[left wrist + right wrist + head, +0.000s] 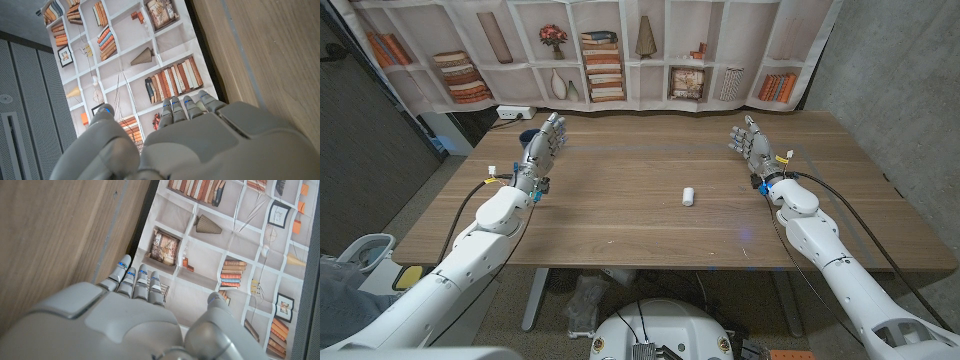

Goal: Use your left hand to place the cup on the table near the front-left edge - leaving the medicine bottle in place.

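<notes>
Wooden table [620, 215], head view: one small white bottle [688, 195] stands upright a little right of centre, well apart from both hands. A dark blue cup is on the table just behind the left hand. Left hand [542, 148] is raised over the table at approx 10 o'clock from the bottle, fingers straight and spread, holding nothing. Right hand [750, 143] is raised at approx 2 o'clock from the bottle, fingers likewise spread, nothing in it. Both white arms run in from the bottom corners, black cables along each wrist. Backdrop [590, 50] printed w/ shelves, books, vases stands at 12 o'clock behind the far edge. White power strip [515, 113] sits beyond the far-left corner.

Left wrist view: back of left hand [200, 145], fingers [172, 110] extended side by side toward the printed backdrop [125, 65]; thumb set apart. Nothing held. Strip of table [270, 55] alongside the hand.

Right wrist view: back of right hand [115, 325], fingers [135, 282] extended toward the backdrop [225, 255], thumb set apart. Nothing held. Table [55, 235] alongside; no object on the visible part.
</notes>
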Robot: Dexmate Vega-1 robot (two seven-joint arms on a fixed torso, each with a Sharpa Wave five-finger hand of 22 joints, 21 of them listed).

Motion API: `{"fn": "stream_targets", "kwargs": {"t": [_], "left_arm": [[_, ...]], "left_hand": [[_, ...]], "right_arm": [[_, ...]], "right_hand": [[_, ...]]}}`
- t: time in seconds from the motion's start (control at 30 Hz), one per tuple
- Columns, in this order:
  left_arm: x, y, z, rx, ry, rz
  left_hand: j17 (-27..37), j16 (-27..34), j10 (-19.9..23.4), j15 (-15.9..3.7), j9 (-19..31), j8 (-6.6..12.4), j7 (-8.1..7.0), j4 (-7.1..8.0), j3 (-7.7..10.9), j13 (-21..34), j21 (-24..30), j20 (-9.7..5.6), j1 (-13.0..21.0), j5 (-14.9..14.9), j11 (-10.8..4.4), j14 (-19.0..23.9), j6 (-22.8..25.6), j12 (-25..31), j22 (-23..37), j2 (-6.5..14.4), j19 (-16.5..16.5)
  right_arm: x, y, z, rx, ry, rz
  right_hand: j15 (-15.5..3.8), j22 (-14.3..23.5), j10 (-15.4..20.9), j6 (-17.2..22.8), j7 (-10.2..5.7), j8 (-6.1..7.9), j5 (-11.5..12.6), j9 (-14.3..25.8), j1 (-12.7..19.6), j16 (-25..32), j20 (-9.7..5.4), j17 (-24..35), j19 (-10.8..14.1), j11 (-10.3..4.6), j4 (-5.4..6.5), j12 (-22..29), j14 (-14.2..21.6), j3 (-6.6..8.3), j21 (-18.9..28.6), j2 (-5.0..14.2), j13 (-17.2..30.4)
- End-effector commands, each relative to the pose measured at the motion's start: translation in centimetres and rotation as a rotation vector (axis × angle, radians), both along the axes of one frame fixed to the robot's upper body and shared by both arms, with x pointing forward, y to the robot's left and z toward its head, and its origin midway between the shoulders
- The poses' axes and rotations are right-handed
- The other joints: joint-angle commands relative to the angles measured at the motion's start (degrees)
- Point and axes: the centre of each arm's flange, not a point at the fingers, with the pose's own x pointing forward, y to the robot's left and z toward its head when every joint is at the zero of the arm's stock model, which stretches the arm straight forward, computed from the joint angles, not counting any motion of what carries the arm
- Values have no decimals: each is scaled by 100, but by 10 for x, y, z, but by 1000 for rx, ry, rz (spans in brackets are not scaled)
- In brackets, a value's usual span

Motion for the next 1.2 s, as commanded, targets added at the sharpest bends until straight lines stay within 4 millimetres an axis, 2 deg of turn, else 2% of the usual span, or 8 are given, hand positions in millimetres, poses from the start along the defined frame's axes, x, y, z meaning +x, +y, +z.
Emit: {"fn": "stream_targets", "kwargs": {"t": [0.03, 0.6, 1.2], "left_arm": [[-10, 10, 1, 3, -8, 23], [-20, 29, -3, -35, -23, 49], [-37, 34, -4, -45, -46, 73]], "left_hand": [[9, -22, 45, -3, 14, 5, -18, -33, -1, 29, -25, -232, 74, 15, 24, 31, 49, 4, 21, -1, 25], [12, -25, 54, -17, 15, -1, -26, -43, -14, 30, -30, -222, 99, 4, 12, 46, 56, -5, 22, 8, 28], [14, -24, 72, -13, 16, -3, -36, -44, -27, 31, -30, -211, 112, -7, -2, 70, 72, -8, 25, 23, 40]], "right_arm": [[2, 2, 1, -1, -1, 7], [7, 7, 2, -5, 2, 20], [6, 4, 1, -1, 5, 17]], "right_hand": [[-3, 33, 59, 34, 11, 16, 17, 34, 19, -4, 11, 17, 41, -9, -17, 1, 31, -11, -19, 45, 25], [-6, 34, 70, 40, 12, 14, 17, 34, 25, -10, 1, 16, 74, -23, -22, 2, 46, -25, -62, 51, 25], [-13, 35, 73, 51, 20, 16, 16, 34, 30, -16, -1, 16, 90, -9, -26, 0, 53, -35, -104, 60, 25]]}}
